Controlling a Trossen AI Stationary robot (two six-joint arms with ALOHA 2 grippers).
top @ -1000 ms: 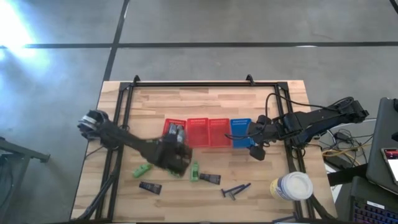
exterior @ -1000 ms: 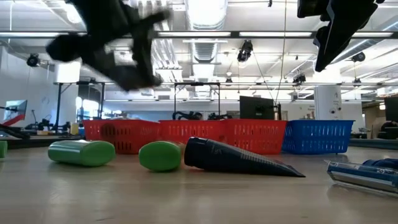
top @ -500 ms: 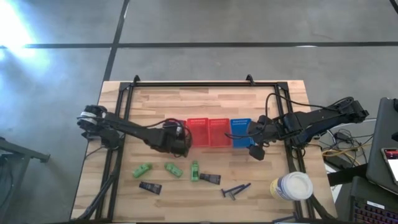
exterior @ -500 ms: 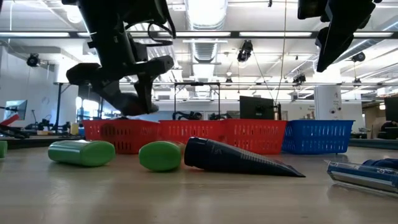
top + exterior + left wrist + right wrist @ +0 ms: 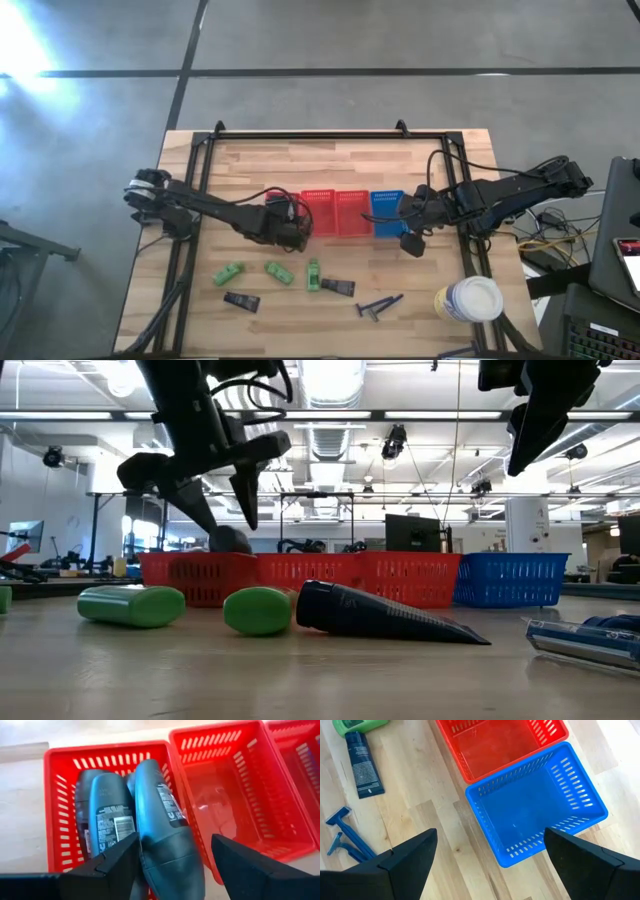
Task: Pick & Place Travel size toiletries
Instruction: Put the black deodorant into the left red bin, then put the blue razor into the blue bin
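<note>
My left gripper (image 5: 290, 232) hangs open over the leftmost red basket (image 5: 60, 780), which holds several grey rounded containers (image 5: 107, 815). The topmost container (image 5: 165, 835) lies on the others, below and between my left fingers and apart from them; its end shows over the rim (image 5: 228, 540). Three green packets (image 5: 279, 271), two dark tubes (image 5: 337, 288) and the blue razors (image 5: 378, 306) lie flat on the table's near half. My right gripper (image 5: 412, 243) is open, raised beside the blue basket (image 5: 386, 212).
Three red baskets (image 5: 335, 212) and the blue one stand in a row across the table's middle; the blue one (image 5: 570, 775) and the red one next to it (image 5: 470, 765) hold nothing. A big white-lidded yellow jar (image 5: 468, 300) stands at the near right corner. A black frame runs along the table's edges.
My left gripper has swung from above the green packets toward the far edge, to the leftmost red basket, and has come down over it. The grey container that hung below it half a second ago now lies in the basket, free of the fingers.
</note>
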